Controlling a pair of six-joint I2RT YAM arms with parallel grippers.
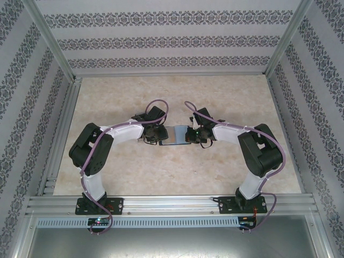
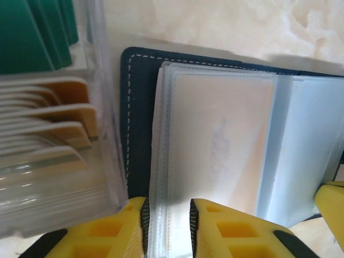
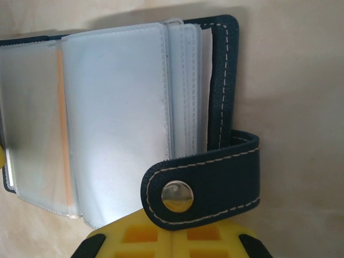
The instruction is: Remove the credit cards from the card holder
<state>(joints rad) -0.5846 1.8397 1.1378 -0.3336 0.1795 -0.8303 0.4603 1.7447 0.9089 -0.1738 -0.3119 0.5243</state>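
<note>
Centrally on the pale marbled table (image 1: 177,97), well off all four edges: dark navy stitched folding card holder (image 1: 174,135) (image 2: 137,107) (image 3: 223,80), lying open between the two arms, clear plastic sleeves (image 2: 161,161) fanned upward.

Left gripper (image 1: 156,134) (image 2: 167,220) at the holder's left end, yellow fingers (image 2: 226,231) parted on either side of the sleeve stack's edge, so not clamped on the card holder.

Right gripper (image 1: 194,134) (image 3: 172,239) at the holder's right end, lying beneath the navy closure tab (image 3: 215,172) with its metal snap (image 3: 177,196). Cannot tell whether gripping anything, with the fingertips hidden by the tab.

Pale tan credit card (image 2: 220,140) seated in a sleeve directly ahead of the left fingers, long axis running straight away from that gripper. Appears from the right wrist as a thin orange edge (image 3: 63,140), probably the same card, on the far side of the sleeves. Judged nearer the left arm, with jaws open there. Sleeve mouth not discernible.

Further green cards (image 2: 32,32) and tan cards (image 2: 75,113) just beside the holder's left cover, behind a clear plastic wall (image 2: 107,134). Contained, not loose.
</note>
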